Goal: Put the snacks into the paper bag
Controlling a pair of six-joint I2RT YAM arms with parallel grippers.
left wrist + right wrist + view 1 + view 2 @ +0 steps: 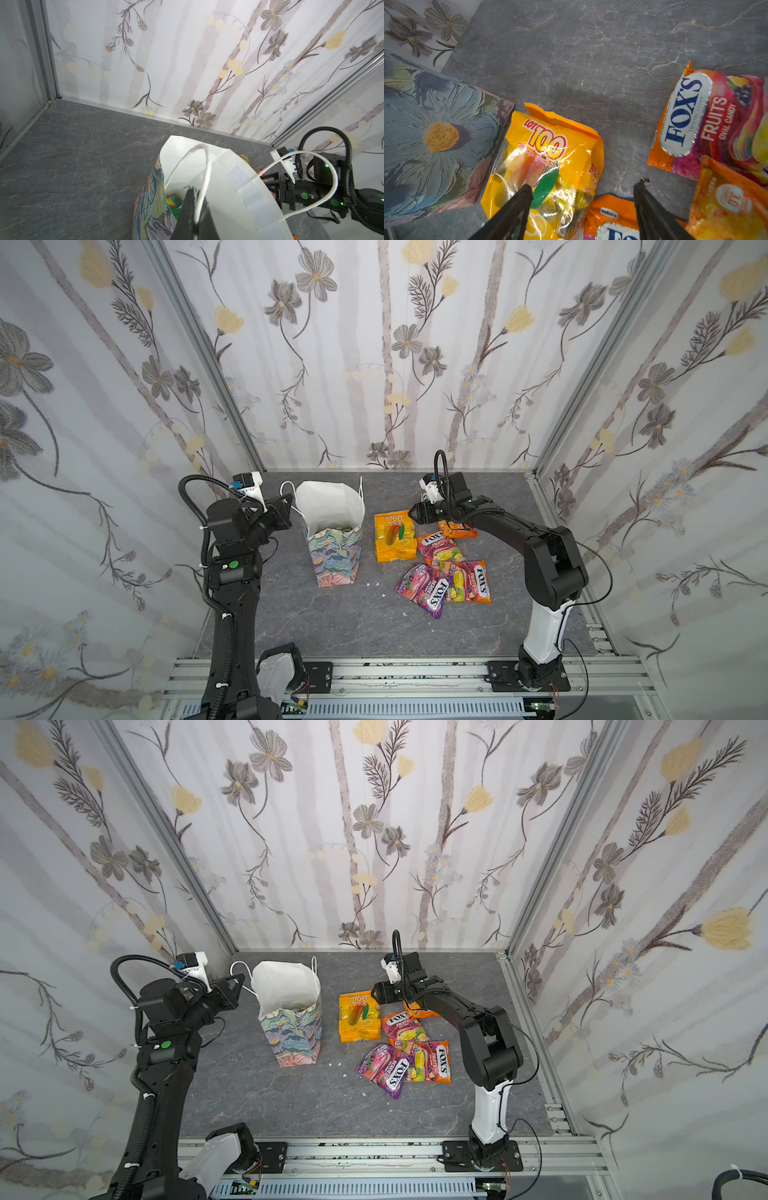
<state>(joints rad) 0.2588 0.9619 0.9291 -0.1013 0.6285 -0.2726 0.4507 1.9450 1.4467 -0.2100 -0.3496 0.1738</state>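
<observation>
"LOT 100" on yellow pouch [548, 166] — "FOX'S FRUITS OVAL CANDY" on orange-pink pouch [708, 124]

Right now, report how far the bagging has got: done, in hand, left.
Done: at least one colourful pack lies inside the paper bag; more cannot be seen. In hand: the left gripper is shut on the bag's handle, the right gripper hangs open and empty over the pile. Left on the table: LOT 100 pack, orange pouch, two pink FOX'S packs, purple FOX'S pack, orange FOX'S pack.
</observation>
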